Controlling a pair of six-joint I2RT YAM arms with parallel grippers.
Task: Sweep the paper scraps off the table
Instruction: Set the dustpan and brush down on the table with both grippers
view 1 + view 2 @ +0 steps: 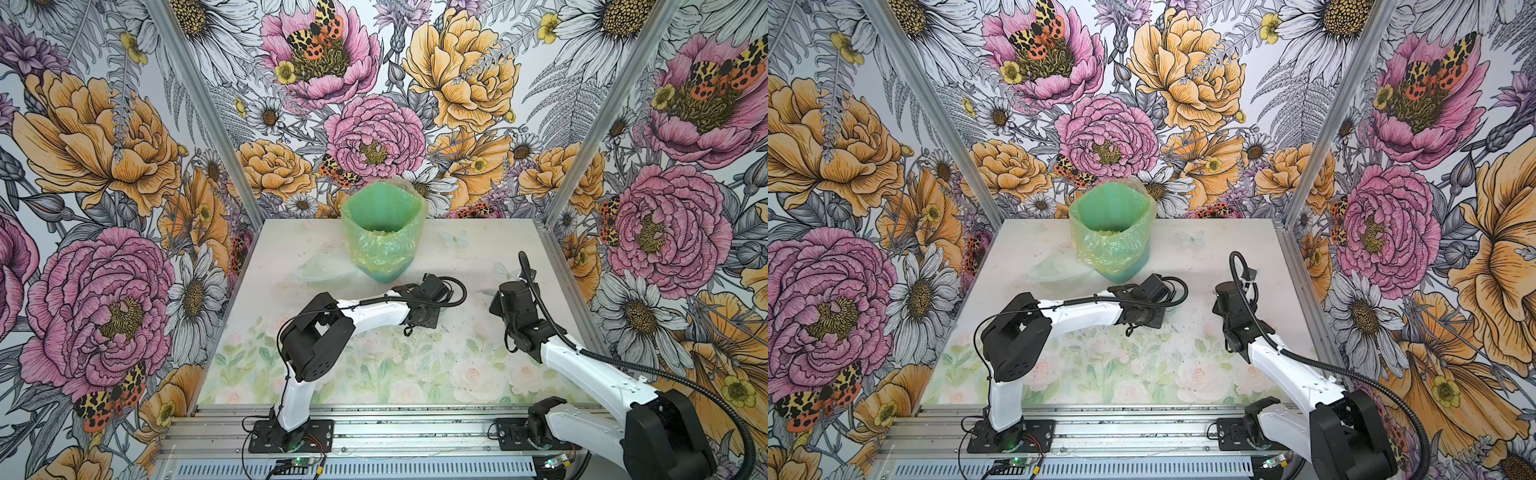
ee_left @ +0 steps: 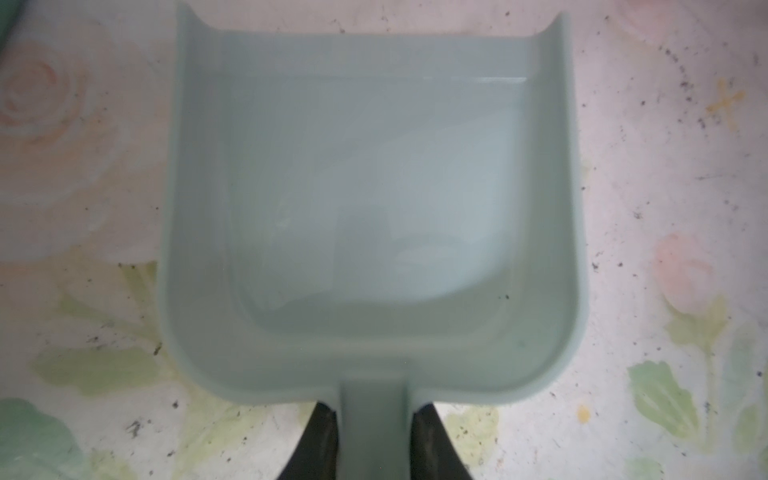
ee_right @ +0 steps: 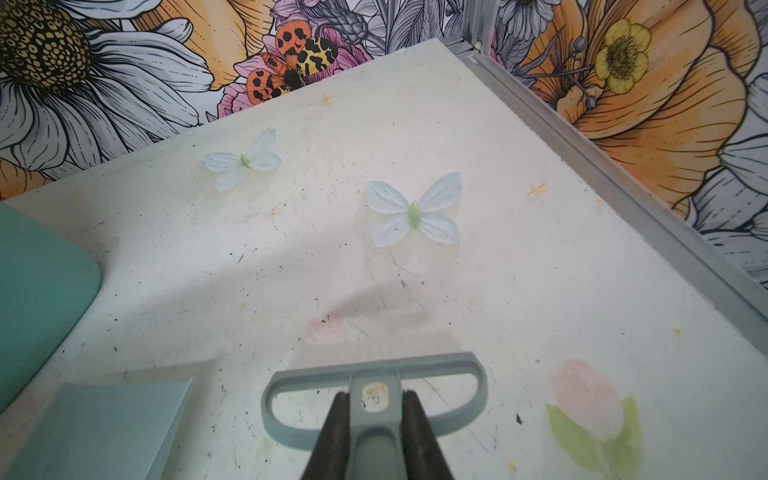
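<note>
No paper scraps are in view in any frame; the table (image 1: 374, 374) shows its faint printed roses and butterflies and dark specks. My left gripper (image 2: 376, 411) is shut on the handle of a pale grey-blue dustpan (image 2: 374, 187). The pan lies flat on the table and is bare inside. My right gripper (image 3: 376, 397) is shut on the handle of a grey-blue brush (image 3: 415, 362), held just above the tabletop. The dustpan's open edge (image 3: 104, 424) lies close beside the brush. In both top views the two wrists hide both tools.
A green bag-lined bin (image 1: 384, 232) (image 1: 1113, 232) stands at the back middle, just behind the left wrist, with pale bits at its bottom. A translucent plastic item (image 1: 320, 270) lies to its left. An aluminium rail (image 3: 623, 187) and flowered walls bound the table.
</note>
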